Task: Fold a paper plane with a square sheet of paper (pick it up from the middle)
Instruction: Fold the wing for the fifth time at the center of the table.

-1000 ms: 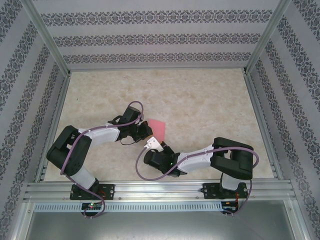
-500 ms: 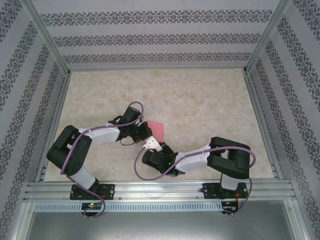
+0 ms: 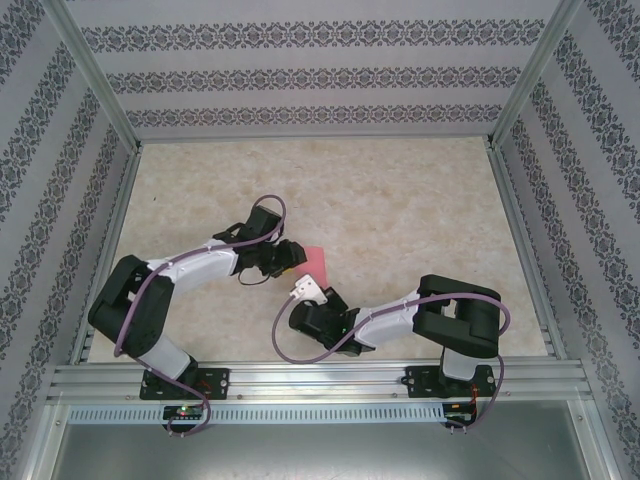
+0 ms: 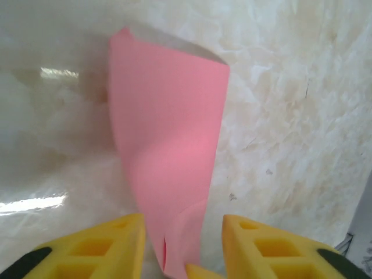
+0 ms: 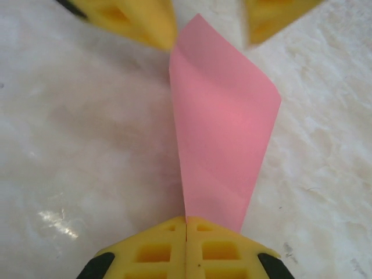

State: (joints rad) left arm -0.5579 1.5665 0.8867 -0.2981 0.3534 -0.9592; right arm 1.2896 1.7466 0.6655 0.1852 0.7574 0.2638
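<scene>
Item: pink paper sheet (image 3: pixel 316 262), part-folded into a long tapering slip with a lengthwise crease, resting on the marbled table (image 3: pixel 400 200) between the two grippers. Right gripper (image 5: pixel 186 224): jaws pressed together, pinching the slip's narrow end at its fingertips; the paper runs straight ahead of them and widens to the right. Left gripper (image 4: pixel 183 220): jaws parted, one yellow finger to each side of the slip's other end, neither visibly pressing it; the paper stretches forward from the gap, its far corner lifted a little. Seen from the right wrist, the left fingers (image 5: pixel 154 26) stand apart directly ahead, flanking the far tip. Change noted: a second ago the left gripper (image 3: pixel 296 255) was clamped at the sheet and the right gripper (image 3: pixel 318 280) stood open just short of it; since then the right has closed on the paper and the left has let go, its arm shifted slightly away. Assessment: the hold has passed from left to right, probably freeing the left to re-grip or press a further crease; folding looks mid-way, no finished dart yet. Containers: none catalogued.
</scene>
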